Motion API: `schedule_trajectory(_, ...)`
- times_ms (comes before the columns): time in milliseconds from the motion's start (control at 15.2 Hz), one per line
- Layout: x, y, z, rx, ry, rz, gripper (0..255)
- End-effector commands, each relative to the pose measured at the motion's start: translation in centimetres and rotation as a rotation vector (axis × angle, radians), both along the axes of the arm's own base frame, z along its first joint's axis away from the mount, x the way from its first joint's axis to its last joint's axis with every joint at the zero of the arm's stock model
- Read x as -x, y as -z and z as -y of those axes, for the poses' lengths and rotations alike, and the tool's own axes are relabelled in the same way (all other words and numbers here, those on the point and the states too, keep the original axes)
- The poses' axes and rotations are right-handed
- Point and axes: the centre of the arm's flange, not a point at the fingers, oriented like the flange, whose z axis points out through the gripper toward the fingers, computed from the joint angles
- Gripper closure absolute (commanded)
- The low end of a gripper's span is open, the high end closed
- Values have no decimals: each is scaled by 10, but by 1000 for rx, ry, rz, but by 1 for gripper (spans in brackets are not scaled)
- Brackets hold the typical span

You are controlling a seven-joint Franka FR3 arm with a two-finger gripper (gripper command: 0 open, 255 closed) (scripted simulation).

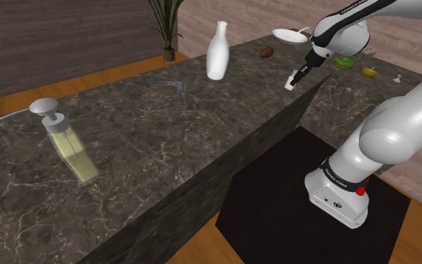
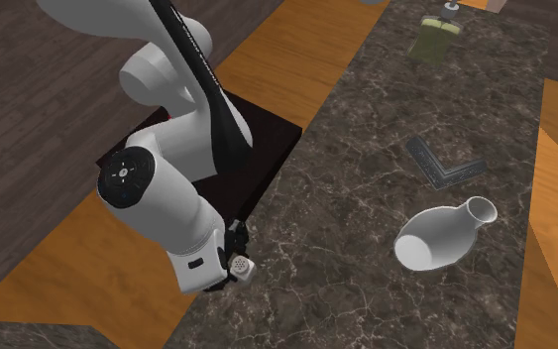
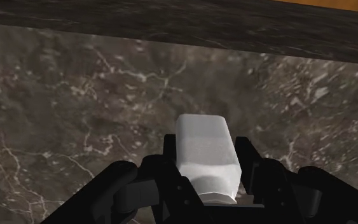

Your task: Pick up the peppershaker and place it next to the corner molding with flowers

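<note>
The pepper shaker (image 3: 206,156) is a small white block with a perforated end (image 2: 242,266). My black gripper (image 3: 206,181) is shut on it, one finger on each side. In the shoulder view the gripper (image 1: 299,75) holds the shaker (image 1: 291,84) near the counter's edge on the stand's side. Whether the shaker touches the marble I cannot tell. The corner molding (image 1: 173,86) is a thin grey L-shaped piece lying flat mid-counter, well to the shoulder view's left of the gripper. In the second exterior view the molding (image 2: 443,167) lies beyond a white vase.
A white vase (image 1: 217,51) stands between gripper and molding; the second exterior view shows the vase (image 2: 443,238) from above. A soap dispenser (image 1: 70,142) sits further left. A plate (image 1: 290,34), a brown item (image 1: 267,52) and small bowls (image 1: 344,61) lie behind the arm.
</note>
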Motion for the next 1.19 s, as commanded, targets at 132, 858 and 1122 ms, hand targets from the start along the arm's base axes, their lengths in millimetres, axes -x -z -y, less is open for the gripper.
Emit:
schedule_trajectory(132, 0, -20, -1, 0, 0, -1, 255)
schedule_trajectory(858, 0, -79, -1, 0, 0, -1, 255)
schedule_trajectory(1122, 0, -100, -1, 0, 0, -1, 255)
